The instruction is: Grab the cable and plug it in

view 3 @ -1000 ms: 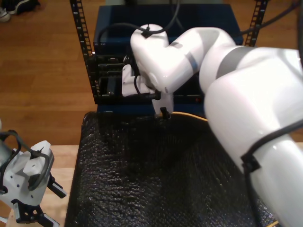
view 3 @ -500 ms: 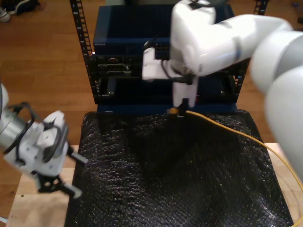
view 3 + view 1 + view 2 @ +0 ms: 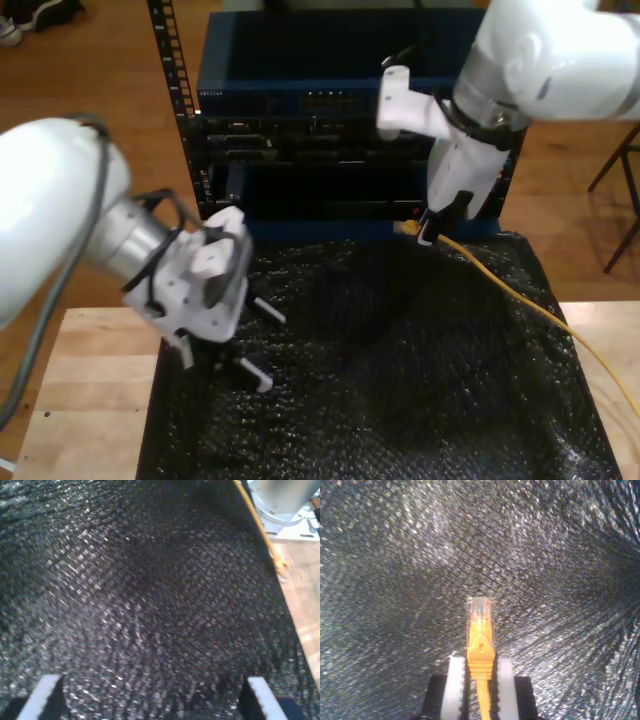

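— Clamped on the cable (image 3: pixel 480 645), my second gripper (image 3: pixel 479 680) has the clear plug jutting just past its fingertips.
— And my first gripper (image 3: pixel 150 700)?
— Jaws wide, holding nothing, above the black bubble wrap (image 3: pixel 400 380); server rack (image 3: pixel 300 110) beyond, wood floor around.

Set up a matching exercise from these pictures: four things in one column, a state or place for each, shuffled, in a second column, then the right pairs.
Things
1. my first gripper
2. my second gripper
3. cable
4. equipment rack

States or places
A. stands behind the far edge of the black mat
B. yellow, trails across the mat toward the exterior view's right
C. jaws apart, nothing between them, over the mat
D. shut on the plug end, the clear tip sticking out ahead

Pairs: 1-C, 2-D, 3-B, 4-A
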`<act>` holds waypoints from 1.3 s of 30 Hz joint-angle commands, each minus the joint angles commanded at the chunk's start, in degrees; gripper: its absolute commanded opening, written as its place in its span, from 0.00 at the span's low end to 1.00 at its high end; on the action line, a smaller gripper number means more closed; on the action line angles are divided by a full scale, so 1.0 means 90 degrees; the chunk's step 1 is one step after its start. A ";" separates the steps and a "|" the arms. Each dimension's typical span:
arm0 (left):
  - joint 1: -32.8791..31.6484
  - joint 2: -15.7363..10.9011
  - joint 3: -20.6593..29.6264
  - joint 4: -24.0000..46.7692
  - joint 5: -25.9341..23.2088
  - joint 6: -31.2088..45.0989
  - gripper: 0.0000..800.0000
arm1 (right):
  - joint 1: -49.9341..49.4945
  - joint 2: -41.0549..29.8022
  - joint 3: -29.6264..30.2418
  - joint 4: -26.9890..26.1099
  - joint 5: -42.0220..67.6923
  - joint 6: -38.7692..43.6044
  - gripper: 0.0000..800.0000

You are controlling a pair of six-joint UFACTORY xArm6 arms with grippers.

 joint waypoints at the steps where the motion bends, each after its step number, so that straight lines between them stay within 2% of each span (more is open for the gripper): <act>1: -0.0049 0.0049 -0.0039 -0.0127 -0.0029 0.0020 1.00 | 0.0000 -0.0039 0.0000 0.0049 0.0010 -0.0010 0.01; 8: -0.0078 0.0498 -0.0449 -0.0664 -0.0049 0.0049 1.00 | 0.0010 -0.0352 0.0117 0.0352 0.0195 -0.0020 0.01; 13: -0.0186 0.0537 -0.0733 -0.0928 -0.0049 0.0049 1.00 | 0.0010 -0.0576 0.0274 0.0557 0.0313 -0.0156 0.01; 19: -0.0342 0.0537 -0.0879 -0.1231 -0.0039 0.0059 1.00 | 0.0010 -0.0635 0.0303 0.1114 0.0469 -0.0342 0.01; 24: -0.0371 0.0537 -0.0889 -0.1534 -0.0029 0.0195 0.98 | 0.0020 -0.0645 0.0303 0.1133 0.0498 -0.0342 0.01; 39: -0.0361 0.0527 -0.0889 -0.2012 0.0234 0.0283 0.86 | 0.0039 -0.0645 0.0371 0.1319 0.0508 -0.0352 0.01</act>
